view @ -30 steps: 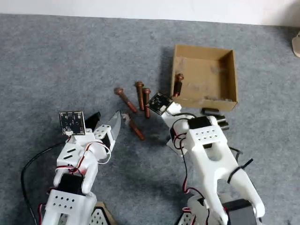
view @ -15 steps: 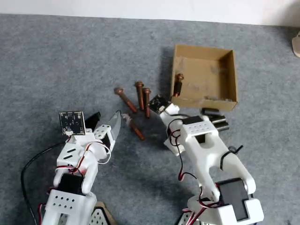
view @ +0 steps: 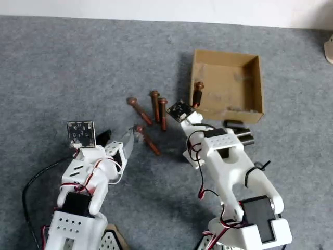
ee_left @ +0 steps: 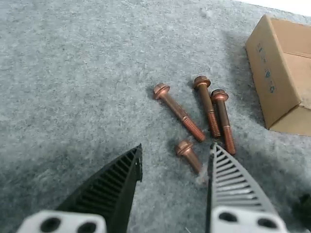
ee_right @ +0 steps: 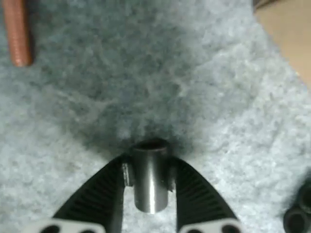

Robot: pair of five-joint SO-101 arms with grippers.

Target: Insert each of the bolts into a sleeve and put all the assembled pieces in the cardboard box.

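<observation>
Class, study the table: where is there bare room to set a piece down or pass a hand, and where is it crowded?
Free: the grey mat left of the bolts and beyond the left gripper; most of the cardboard box floor. Crowded: between bolts, box and the right gripper, shut on a sleeve.

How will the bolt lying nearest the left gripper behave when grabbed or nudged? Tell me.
The bolt looks like solid metal, so it is likely stiff and heavy for its size. Its round shank lies flat on the carpet, so a nudge may roll it, probably curving around its wider head.
</observation>
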